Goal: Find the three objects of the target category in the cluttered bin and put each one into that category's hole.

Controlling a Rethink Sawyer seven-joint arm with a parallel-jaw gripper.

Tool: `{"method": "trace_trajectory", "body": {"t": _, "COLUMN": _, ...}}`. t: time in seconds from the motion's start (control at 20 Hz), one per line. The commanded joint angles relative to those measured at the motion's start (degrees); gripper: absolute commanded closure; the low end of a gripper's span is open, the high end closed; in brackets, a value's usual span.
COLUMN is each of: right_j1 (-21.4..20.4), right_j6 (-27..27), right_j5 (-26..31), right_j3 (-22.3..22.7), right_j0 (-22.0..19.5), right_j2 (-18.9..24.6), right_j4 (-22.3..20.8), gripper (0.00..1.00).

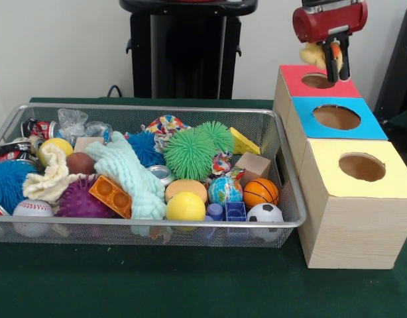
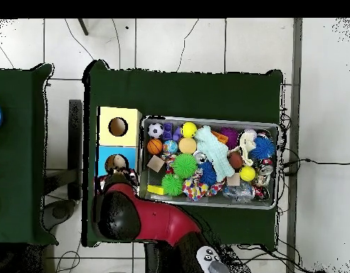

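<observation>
1. 3 box tops in a row at the right side of the green table: red box farthest back, blue box in the middle, yellow box nearest the front edge, each with 1 round hole.
2. My gripper hangs over the red box hole, clamped around a yellow soft toy; toy is above the hole, not touching the box as far as I can tell.
3. In the overhead view my red arm covers the red box; gripper tip itself hard to make out there.
4. Wire bin sits just beside the boxes, its right end close to the blue and yellow boxes.
5. Bin's front right corner: soccer ball, basketball just behind it, globe ball beside that, blue brick at the front wall.
6. Front middle: yellow ball, orange disc behind it, orange brick tilted to its left.
7. Mint cloth drapes across the bin's centre; green spiky ball behind it, blue spiky ball beside it.
8. Front left corner: baseball, purple spiky ball, cream cloth.
9. Left end: blue fuzzy ball, crushed cans toward the back left corner.
10. Wooden block and yellow wedge lie near the right end.
</observation>
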Motion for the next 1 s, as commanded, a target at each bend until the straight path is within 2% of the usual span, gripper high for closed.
{"method": "trace_trajectory", "body": {"t": 0.05, "right_j1": 2.35, "right_j6": 15.58, "right_j5": -2.88, "right_j3": 2.95, "right_j0": 1.42, "right_j2": -1.64, "right_j4": -1.56, "gripper": 1.00}}
{"method": "trace_trajectory", "body": {"t": 0.2, "right_j1": 4.08, "right_j6": 14.92, "right_j5": -4.62, "right_j3": 2.71, "right_j0": 2.84, "right_j2": -2.79, "right_j4": -2.40, "gripper": 1.00}}
{"method": "trace_trajectory", "body": {"t": 0.4, "right_j1": 6.11, "right_j6": 16.90, "right_j5": -7.43, "right_j3": 3.04, "right_j0": 3.21, "right_j2": -2.11, "right_j4": -2.70, "gripper": 1.00}}
{"method": "trace_trajectory", "body": {"t": 0.65, "right_j1": 7.09, "right_j6": 19.30, "right_j5": -6.94, "right_j3": 3.59, "right_j0": 3.38, "right_j2": -0.80, "right_j4": -0.64, "gripper": 1.00}}
{"method": "trace_trajectory", "body": {"t": 1.0, "right_j1": 10.70, "right_j6": 20.35, "right_j5": -7.56, "right_j3": 4.90, "right_j0": 1.86, "right_j2": 0.45, "right_j4": -1.67, "gripper": 1.00}}
